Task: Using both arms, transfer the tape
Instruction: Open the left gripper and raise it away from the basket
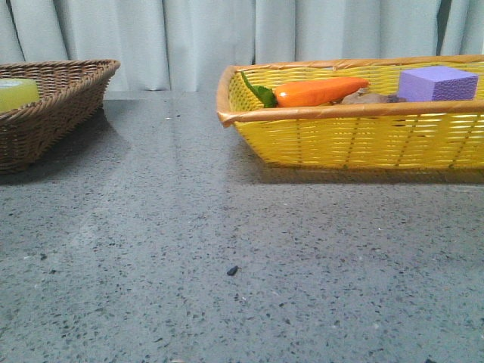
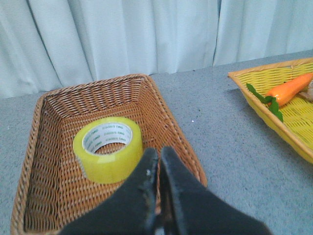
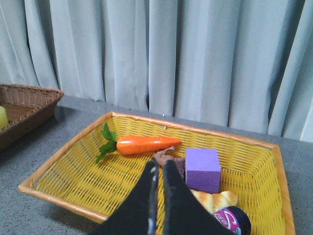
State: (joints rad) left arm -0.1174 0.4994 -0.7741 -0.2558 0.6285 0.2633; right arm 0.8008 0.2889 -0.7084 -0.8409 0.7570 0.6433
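Tape [image 2: 108,148] lies in the brown basket [image 2: 46,161]; left gripper [image 2: 159,157] and right gripper [image 3: 159,170] closed, empty.

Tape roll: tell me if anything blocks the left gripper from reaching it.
Nothing visible does. The tape lies alone in the brown basket, hole up, and the left gripper, fingers together, hangs well short of the basket's near rim.
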